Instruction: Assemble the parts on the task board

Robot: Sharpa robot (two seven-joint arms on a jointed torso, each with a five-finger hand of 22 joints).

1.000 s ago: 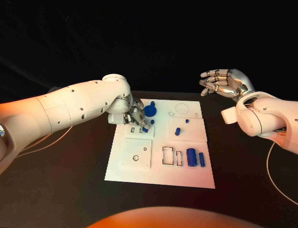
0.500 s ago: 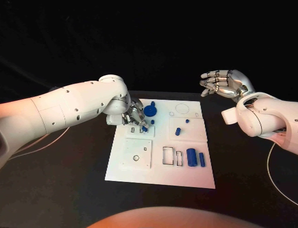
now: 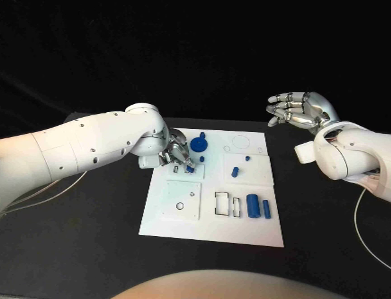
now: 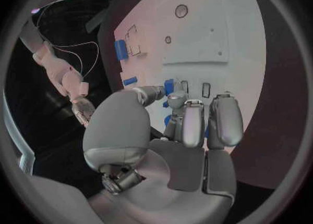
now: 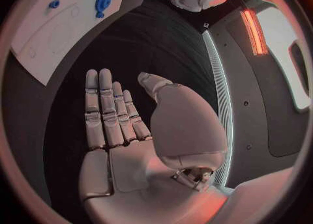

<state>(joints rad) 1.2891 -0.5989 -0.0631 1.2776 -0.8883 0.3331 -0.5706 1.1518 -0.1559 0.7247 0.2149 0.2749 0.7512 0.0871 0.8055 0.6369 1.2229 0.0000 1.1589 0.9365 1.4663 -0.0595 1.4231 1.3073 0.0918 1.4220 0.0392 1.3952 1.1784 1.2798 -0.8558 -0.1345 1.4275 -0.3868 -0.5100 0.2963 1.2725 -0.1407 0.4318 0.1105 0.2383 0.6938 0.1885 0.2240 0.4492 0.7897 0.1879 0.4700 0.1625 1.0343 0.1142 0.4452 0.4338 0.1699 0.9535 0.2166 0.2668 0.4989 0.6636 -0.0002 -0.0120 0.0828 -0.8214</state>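
Task board: a white plate lying flat in the middle of the black table, its long side running away from the robot. Blue parts rest on it: a round gear-like part near the far left corner, a small peg just beyond it, two small pieces near the board's centre, and a thick cylinder beside a thinner rod near the right edge of the near half. Outlined recesses lie just left of the cylinder; a raised square panel with small round holes occupies the near left.

Left hand: lowered onto the far left part of the board, fingertips gathered downward on a small blue part (the wrist view shows blue between thumb and fingers; whether the part is fully pinched cannot be told).

Right hand: raised above the table beyond the board's far right corner, well apart from it, fingers extended side by side, thumb apart, holding nothing.
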